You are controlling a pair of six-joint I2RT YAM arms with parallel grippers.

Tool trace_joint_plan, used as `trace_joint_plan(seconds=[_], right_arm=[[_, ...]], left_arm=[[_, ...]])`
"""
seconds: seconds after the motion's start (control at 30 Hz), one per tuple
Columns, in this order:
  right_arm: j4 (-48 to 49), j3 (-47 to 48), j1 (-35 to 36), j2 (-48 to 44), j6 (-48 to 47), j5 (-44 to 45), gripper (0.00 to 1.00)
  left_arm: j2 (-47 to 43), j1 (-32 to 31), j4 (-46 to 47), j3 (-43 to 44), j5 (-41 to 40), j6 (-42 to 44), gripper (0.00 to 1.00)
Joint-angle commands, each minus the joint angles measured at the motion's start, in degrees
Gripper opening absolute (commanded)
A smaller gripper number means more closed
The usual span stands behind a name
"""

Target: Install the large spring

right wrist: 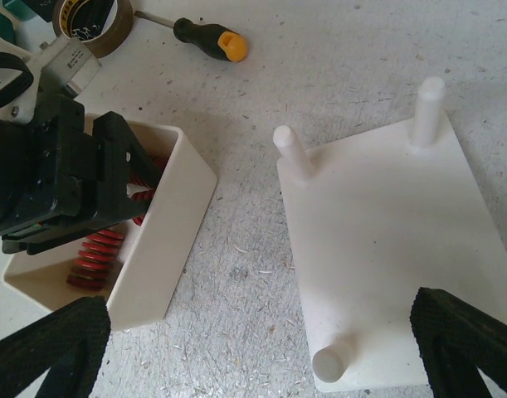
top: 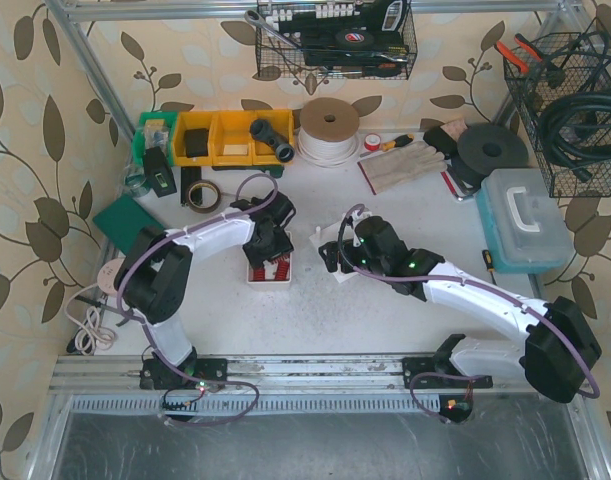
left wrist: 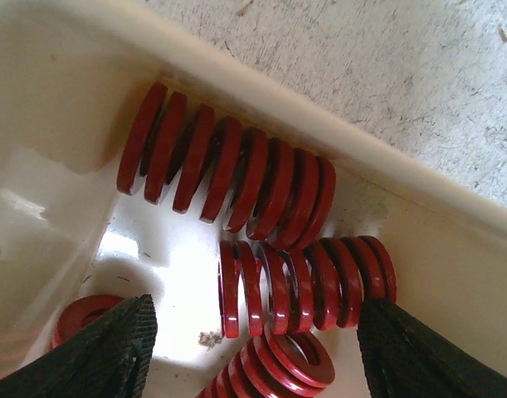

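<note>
The left gripper (left wrist: 257, 356) is hanging inside the white bin (left wrist: 62, 99), jaws partly open and pinching nothing. This looks like the pick-up step. Several red springs are lying loose in there, and the large spring (left wrist: 228, 174), by my reading the fatter coil, is resting against the bin's far wall. A shorter spring (left wrist: 307, 286) is lying just near of it, right between the pads.

To the right, the right gripper (right wrist: 257, 356) is hovering over the near edge of the white base plate (right wrist: 386, 240), jaws spread and empty. The plate's three pegs (right wrist: 293, 153) are standing bare, so nothing is installed yet.

The next move calls for shifting the left jaws toward the far wall to straddle the big coil alone, then closing across it without catching its neighbour.
</note>
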Motion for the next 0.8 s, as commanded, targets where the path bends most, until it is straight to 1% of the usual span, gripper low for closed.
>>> trace_joint_plan(seconds=[0.0,0.07,0.17,0.27,0.33,0.43,0.57,0.63,0.77], right_arm=[[0.51,1.60,-0.26,0.25,0.59,-0.47,0.97],[0.51,1.55,-0.24,0.35,0.59,-0.47,0.97],[0.44,1.63,-0.25,0.32,0.59,-0.47,0.97],[0.41,1.60,-0.29,0.22,0.59,-0.47,0.97],[0.44,1.59,-0.19,0.17,0.59,-0.42,0.97],[0.36,1.60,-0.20,0.26,0.59,-0.38,0.97],[0.43,1.51,-0.25,0.30,0.59,-0.38,0.97],[0.40,1.51,-0.24,0.31,0.68,-0.44,0.97],[0.42,1.51,-0.18,0.29,0.68,-0.39,0.97]], left_arm=[[1.53,-1.24,-3.06,1.88,-0.19,-1.99,0.72],[1.66,-1.69,-2.36,2.11,-0.69,-2.17,0.73],[2.36,-2.29,-3.14,3.03,-2.13,-2.04,0.73],[3.41,-2.61,-9.39,5.74,-5.16,-2.07,0.66],[3.05,-2.71,-12.95,6.77,-8.02,-2.39,0.59],[1.60,-2.72,-15.46,6.92,-11.15,-2.65,0.51],[1.96,-2.72,-17.15,8.31,-11.70,-1.83,0.44],[1.33,-2.73,-16.52,8.15,-11.43,-1.63,0.44],[-1.87,-2.73,-12.28,6.05,-9.43,-1.94,0.46]])
